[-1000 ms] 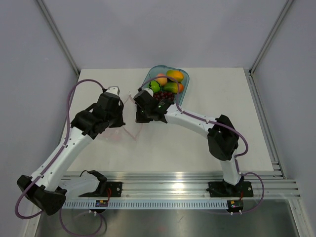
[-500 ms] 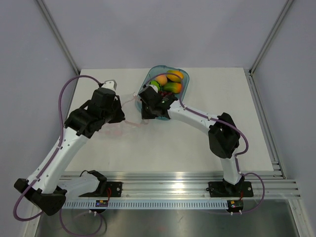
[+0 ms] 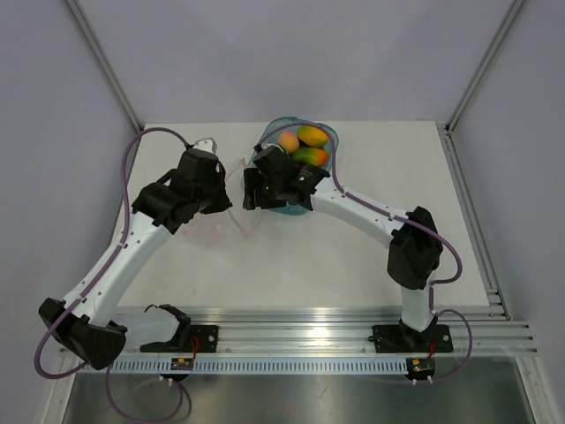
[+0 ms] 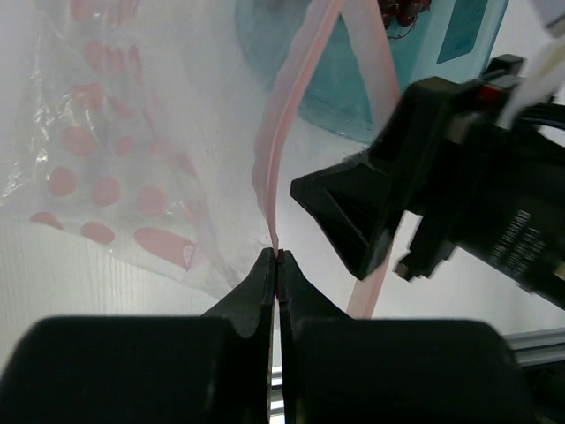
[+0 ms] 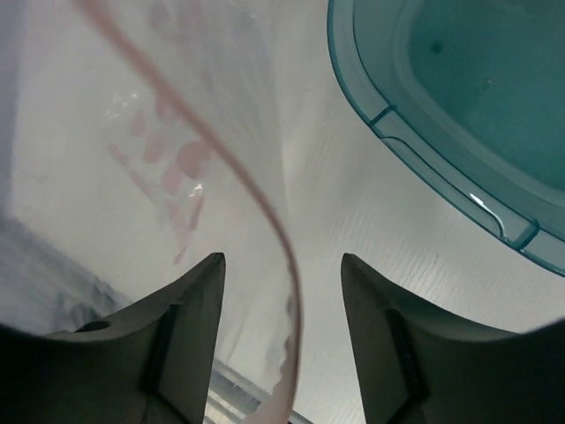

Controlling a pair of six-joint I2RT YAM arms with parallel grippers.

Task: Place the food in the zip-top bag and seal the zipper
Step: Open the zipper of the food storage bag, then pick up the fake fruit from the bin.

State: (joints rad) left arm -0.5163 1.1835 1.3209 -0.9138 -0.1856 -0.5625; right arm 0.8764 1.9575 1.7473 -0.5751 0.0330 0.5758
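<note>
- Far centre of the table: food [image 3: 309, 138] sits in the teal tray [image 5: 424, 155].
- Just left of tray: zip-top bag [image 4: 97, 168], crinkled, between the two grippers.
- left gripper [image 4: 275, 256]: pinched tight on the zipper [image 4: 287, 119].
- right gripper [image 5: 282, 263]: jaws wide, zipper strip runs between them, unclamped.

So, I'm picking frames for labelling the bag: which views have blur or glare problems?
Left wrist: the zip-top bag washes out into white, its zipper reads distinctly, the left gripper is soft-edged. Right wrist: the right gripper is blurred, the teal tray crisp. Top external: even light, bag barely visible.
</note>
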